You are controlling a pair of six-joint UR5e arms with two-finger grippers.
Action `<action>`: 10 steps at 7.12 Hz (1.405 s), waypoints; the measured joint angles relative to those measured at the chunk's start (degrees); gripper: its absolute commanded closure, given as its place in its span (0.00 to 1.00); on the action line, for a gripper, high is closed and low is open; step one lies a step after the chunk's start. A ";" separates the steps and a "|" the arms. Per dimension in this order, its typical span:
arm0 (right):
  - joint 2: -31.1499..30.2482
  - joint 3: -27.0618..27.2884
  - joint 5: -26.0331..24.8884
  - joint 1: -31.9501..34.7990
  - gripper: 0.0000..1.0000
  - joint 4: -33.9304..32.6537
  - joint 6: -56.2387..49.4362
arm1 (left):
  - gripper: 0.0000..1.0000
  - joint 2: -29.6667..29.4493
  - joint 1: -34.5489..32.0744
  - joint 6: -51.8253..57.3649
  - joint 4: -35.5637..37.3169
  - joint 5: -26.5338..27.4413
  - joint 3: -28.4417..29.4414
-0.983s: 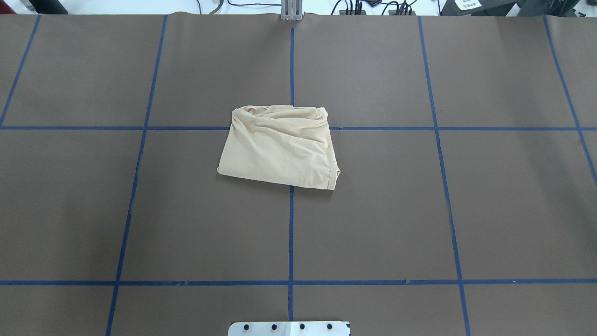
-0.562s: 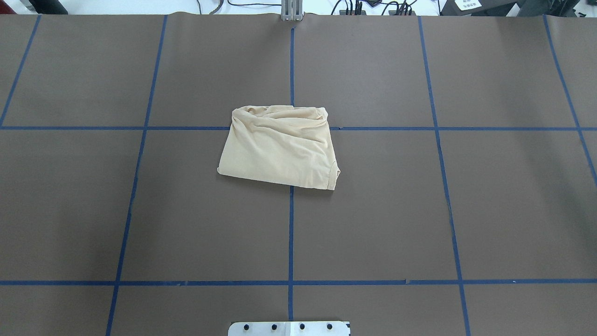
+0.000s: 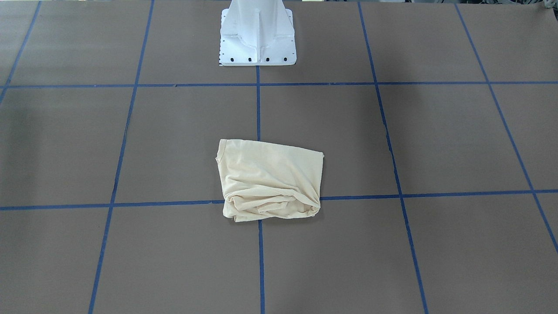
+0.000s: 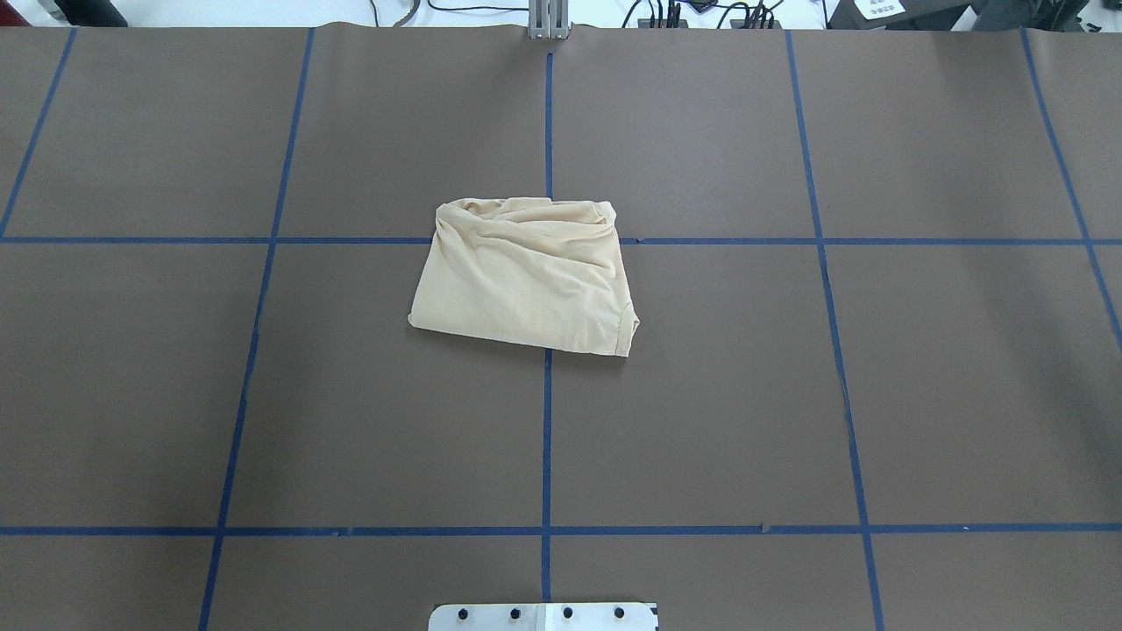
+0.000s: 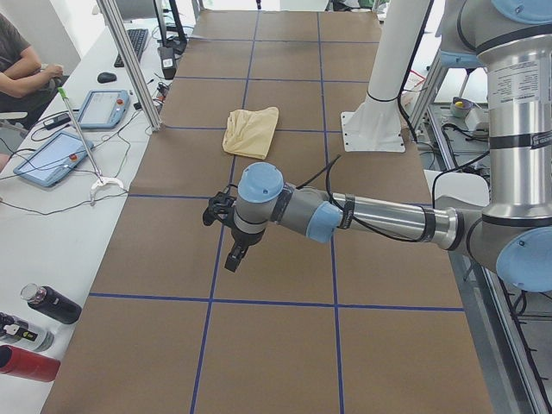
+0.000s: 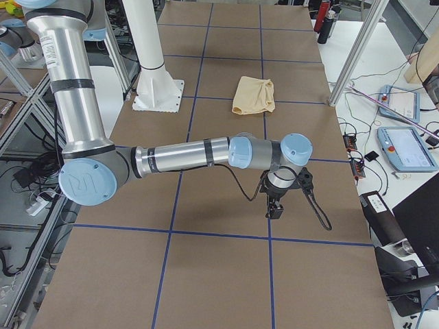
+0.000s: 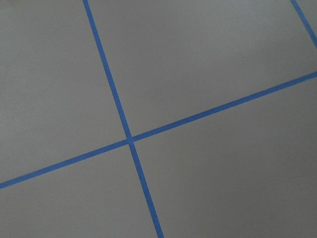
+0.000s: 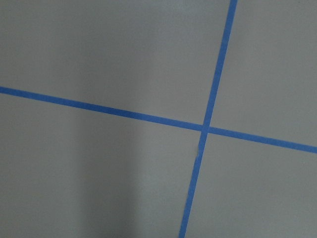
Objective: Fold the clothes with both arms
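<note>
The cream-yellow shirt [image 4: 526,280] lies folded into a small bundle at the table's middle, wrinkled along its far edge; it also shows in the front view [image 3: 270,179], left view [image 5: 252,131] and right view [image 6: 254,94]. Its print and label are hidden. Neither arm touches it. My left gripper [image 5: 235,259] hangs over bare table far to the shirt's left. My right gripper [image 6: 276,209] hangs over bare table far to its right. I cannot tell whether either is open or shut. Both wrist views show only brown table with blue tape.
The white pedestal base [image 3: 258,35] stands at the robot's side of the brown table [image 4: 789,394] with its blue tape grid. Metal posts [image 5: 129,65], tablets [image 5: 52,159] and bottles [image 5: 52,304] stand beyond the far edge. A person [image 5: 21,60] sits there.
</note>
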 measured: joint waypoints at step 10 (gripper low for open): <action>-10.85 9.73 -0.89 -0.02 0.00 1.08 0.57 | 0.00 3.35 -0.78 -0.05 -3.31 -1.75 -2.20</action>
